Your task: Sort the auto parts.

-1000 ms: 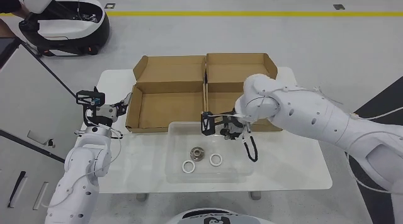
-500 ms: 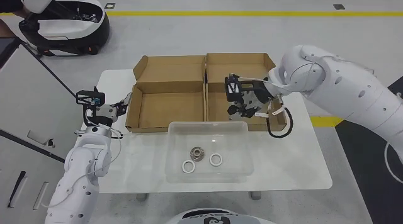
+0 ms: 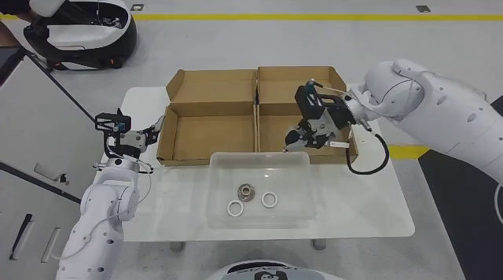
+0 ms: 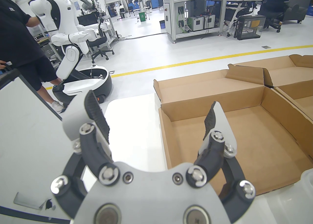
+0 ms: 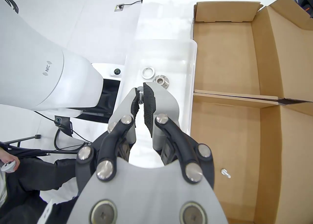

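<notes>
Small silver bolt (image 5: 139, 93), threaded shank w/ a stubby head, is pinched in the tips of the right gripper (image 5: 139, 99), jaws clamped on it. It hangs over the near edge of the right cardboard box (image 3: 271, 130), just by the far rim of the clear plastic tray (image 3: 214, 201). That box has one little silver screw (image 5: 225, 173) on its floor. Tray holds a pale ring (image 3: 234, 208), a second ring (image 3: 269, 199) & a flanged metal bushing (image 3: 247, 192). Left gripper (image 4: 156, 115) hangs spread open at the table's (image 3: 369, 201) left side, beside the left box (image 3: 208, 134)

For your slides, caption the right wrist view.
Right tool shut on a small bolt near the tray holding a ring and flanged bushing.
</notes>
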{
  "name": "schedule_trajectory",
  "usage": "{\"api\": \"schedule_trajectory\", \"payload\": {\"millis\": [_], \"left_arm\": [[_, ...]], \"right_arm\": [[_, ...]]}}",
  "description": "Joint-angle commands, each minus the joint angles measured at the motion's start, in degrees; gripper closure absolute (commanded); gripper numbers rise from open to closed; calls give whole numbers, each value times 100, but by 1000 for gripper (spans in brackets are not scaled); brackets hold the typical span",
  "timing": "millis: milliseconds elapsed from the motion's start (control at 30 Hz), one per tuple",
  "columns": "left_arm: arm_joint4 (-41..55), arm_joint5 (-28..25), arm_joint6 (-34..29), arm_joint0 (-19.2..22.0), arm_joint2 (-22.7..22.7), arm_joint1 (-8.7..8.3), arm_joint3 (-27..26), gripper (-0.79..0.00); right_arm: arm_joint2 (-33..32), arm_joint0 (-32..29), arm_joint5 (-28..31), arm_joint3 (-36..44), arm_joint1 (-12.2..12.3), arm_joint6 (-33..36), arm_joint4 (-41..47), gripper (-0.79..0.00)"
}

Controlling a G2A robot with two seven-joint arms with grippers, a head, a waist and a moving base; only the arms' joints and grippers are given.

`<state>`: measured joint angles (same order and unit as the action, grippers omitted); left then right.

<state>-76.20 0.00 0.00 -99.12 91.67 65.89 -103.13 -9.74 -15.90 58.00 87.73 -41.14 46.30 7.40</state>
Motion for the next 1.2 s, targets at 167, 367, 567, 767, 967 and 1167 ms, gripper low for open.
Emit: {"api": "schedule_trajectory", "payload": {"millis": [167,367,567,767,967,1167], "left_arm": [[0,0,0,0,0,0,0,-785],[0,0,0,0,0,0,0,-785],[0,0,0,0,0,0,0,-785],[0,0,0,0,0,0,0,-785],[0,0,0,0,0,0,0,-785],[0,0,0,0,0,0,0,-785]], "right_arm": [[-129,-167,-81,-197,42,-335,22,0],[-327,-475,0,-423,126,-623,618,0],[-828,-444,0,-74,58,-535,1852,0],[-1590,-586,0,248,-137,-2,3474,0],[-2159,-845,0,693,-418,0,4384,0],[-2347,-984,0,968,-630,1,4847,0]]}}
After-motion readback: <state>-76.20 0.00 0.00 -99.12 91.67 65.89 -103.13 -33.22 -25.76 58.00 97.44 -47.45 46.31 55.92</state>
